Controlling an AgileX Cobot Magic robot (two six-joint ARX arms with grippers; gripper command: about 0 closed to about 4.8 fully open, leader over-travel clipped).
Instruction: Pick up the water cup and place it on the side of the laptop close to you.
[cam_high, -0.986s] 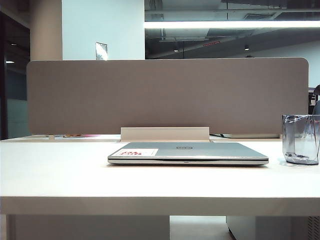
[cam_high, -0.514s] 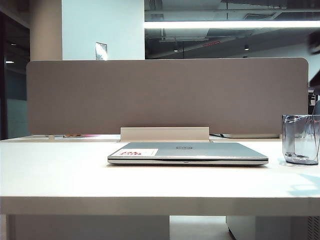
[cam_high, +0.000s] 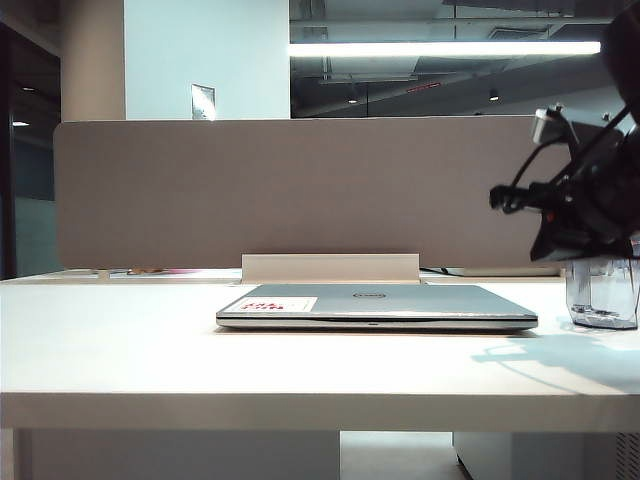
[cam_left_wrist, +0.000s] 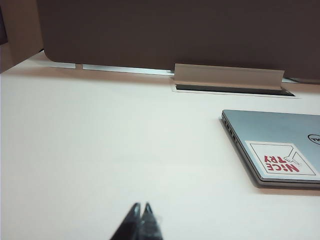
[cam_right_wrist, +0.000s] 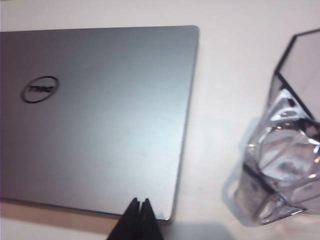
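Water cup (cam_high: 601, 295) upright on desk (cam_high: 300, 365), right of closed laptop (cam_high: 376, 306), apart from it. Right gripper (cam_right_wrist: 139, 202) above laptop's corner, fingers closed, empty. Left gripper (cam_left_wrist: 140, 208) over bare desk, fingers closed, empty.

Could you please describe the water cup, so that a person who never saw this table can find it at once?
Start at the closed silver laptop lying on the white table, then look past its right end in the exterior view. There the water cup stands upright, apart from the laptop, just under the right end effector. It is the only see-through thing: grey-blue plastic with a faceted base.
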